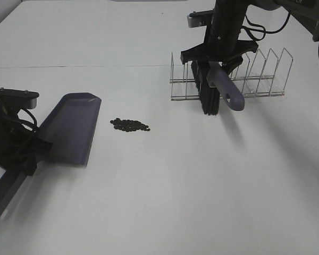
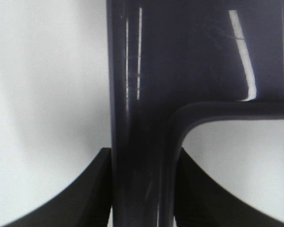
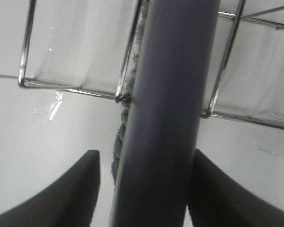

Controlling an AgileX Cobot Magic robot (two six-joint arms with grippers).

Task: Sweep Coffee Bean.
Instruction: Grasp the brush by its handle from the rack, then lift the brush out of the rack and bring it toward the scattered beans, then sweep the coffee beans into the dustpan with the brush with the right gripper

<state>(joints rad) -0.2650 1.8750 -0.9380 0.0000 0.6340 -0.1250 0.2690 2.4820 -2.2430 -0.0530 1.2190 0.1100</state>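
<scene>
"How far had it got with the sweeping?"

"Hardly begun, I'd say. The coffee beans [image 1: 129, 125], a small heap of tiny dark brown-black round beans, lay on the white counter [image 1: 165, 202]. They were near the flat purple-grey plastic dustpan [image 1: 72, 127] but apart from it, with none inside as far as I could see."

"Was the pan in hand?"

"Yes. The left jaws were pinching its long handle, and the pan rested on the counter."

"And the brush?"

"The purple-grey-handled brush with black bristles [image 1: 226, 87] stood at the silver wire rack [image 1: 266, 74], well apart from the beans. The right jaws sat on either side of its handle. I couldn't tell whether they had clamped on it."

"So what was left?"

"By my reckoning, everything: lift the brush out, carry it across, and push the beans into the pan"
</scene>
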